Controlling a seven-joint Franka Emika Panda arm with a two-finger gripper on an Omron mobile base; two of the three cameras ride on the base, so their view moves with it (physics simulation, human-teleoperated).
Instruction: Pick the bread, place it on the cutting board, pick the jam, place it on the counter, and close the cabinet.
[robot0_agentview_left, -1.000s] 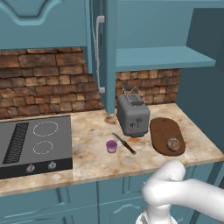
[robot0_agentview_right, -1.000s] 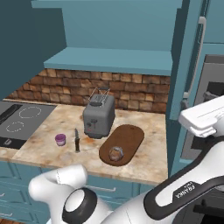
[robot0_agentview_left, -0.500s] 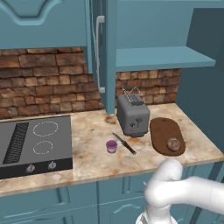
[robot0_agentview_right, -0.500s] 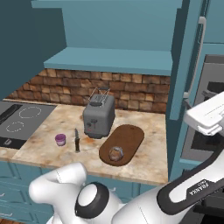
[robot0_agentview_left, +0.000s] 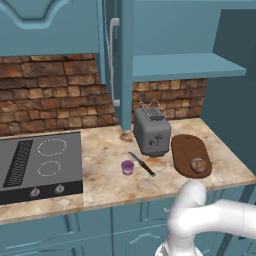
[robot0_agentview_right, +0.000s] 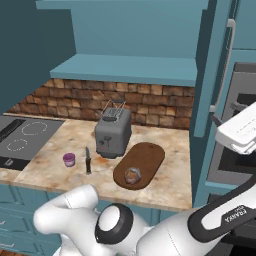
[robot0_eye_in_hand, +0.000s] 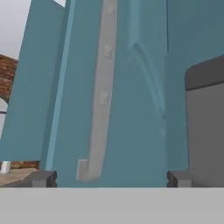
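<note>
The bread lies on the near end of the dark oval cutting board, right of the toaster. The pink jam stands on the marbled counter, left of a knife. The cabinet stands open: one door juts out above the toaster, another door stands at the right. In the hand view my gripper is open, close to that door's teal panel and its silver bar handle, with nothing held.
A grey toaster stands at the brick wall. A black-handled knife lies between jam and toaster. The black stovetop sits at the left. A grey oven fills the tall unit on the right.
My hand has edged slightly further right, beside the right cabinet door, and the elbow has shifted with it. Bread, jam and the doors have not moved.
</note>
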